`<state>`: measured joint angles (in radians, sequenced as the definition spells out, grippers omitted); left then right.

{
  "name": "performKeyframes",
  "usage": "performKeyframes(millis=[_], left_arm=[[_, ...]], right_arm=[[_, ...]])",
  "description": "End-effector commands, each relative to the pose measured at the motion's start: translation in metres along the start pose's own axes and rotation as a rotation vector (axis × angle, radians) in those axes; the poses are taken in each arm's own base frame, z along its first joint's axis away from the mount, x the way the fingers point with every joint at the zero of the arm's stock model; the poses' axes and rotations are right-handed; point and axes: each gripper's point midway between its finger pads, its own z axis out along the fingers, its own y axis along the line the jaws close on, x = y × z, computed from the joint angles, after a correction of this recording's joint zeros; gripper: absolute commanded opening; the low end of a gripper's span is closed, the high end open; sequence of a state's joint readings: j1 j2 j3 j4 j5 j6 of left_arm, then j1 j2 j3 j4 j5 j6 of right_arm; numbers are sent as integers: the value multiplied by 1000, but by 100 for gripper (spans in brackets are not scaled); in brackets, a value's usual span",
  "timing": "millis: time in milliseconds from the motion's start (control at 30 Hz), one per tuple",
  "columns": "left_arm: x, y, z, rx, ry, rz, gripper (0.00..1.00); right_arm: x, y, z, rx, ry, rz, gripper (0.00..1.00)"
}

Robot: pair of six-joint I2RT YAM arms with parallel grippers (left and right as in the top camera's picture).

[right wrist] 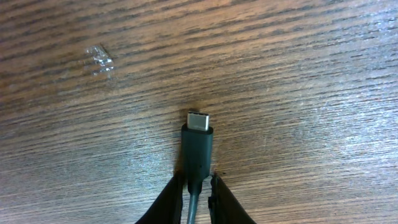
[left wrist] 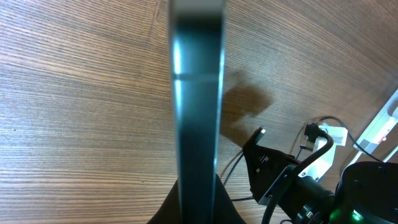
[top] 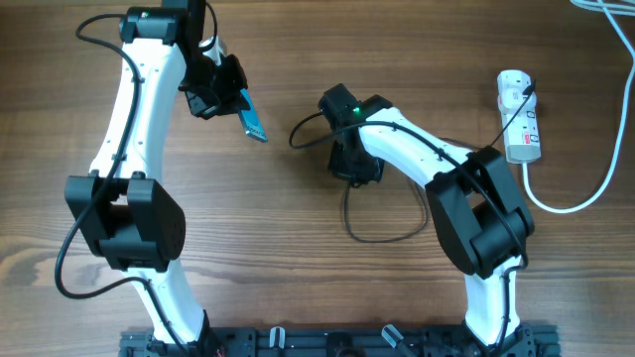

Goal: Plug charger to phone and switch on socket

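Note:
My left gripper [top: 226,91] is shut on the phone [top: 255,117], held edge-on above the table at the upper left; its teal edge fills the left wrist view [left wrist: 198,93]. My right gripper [top: 354,167] is part open around the charger, a thin black cable [top: 369,230] looping on the table below it. In the right wrist view my fingers [right wrist: 198,190] straddle the cable just behind the black plug [right wrist: 198,140], whose metal tip points away over the wood. The white socket [top: 520,117] lies at the far right with a black plug in its upper end.
A thicker white cable [top: 585,198] curves from the socket toward the right edge and the top right corner. A small clear scrap [right wrist: 98,57] lies on the wood ahead of the plug. The right arm also shows in the left wrist view [left wrist: 292,180].

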<state>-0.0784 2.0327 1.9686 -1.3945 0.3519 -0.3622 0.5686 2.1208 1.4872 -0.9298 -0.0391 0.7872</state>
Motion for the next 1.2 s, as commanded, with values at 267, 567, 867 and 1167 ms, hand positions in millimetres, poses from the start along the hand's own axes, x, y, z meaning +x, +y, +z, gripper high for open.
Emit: performKeyframes(millis=[267,567,867,1167], left_arm=[[0,-5,-8,9,-22,1,4],[0,-5,-8,9,-21,1,4],[1,-5,-8,8,-19,0,4],[-2,-7,-8,15,-32,18,4]], right_arm=[[4,-4,14,27,25,-1,15],[2,-6,14,37,13,0,15],[1,-5,14,35,8,-2,11],[3,-6,10,36,21,-48,4]])
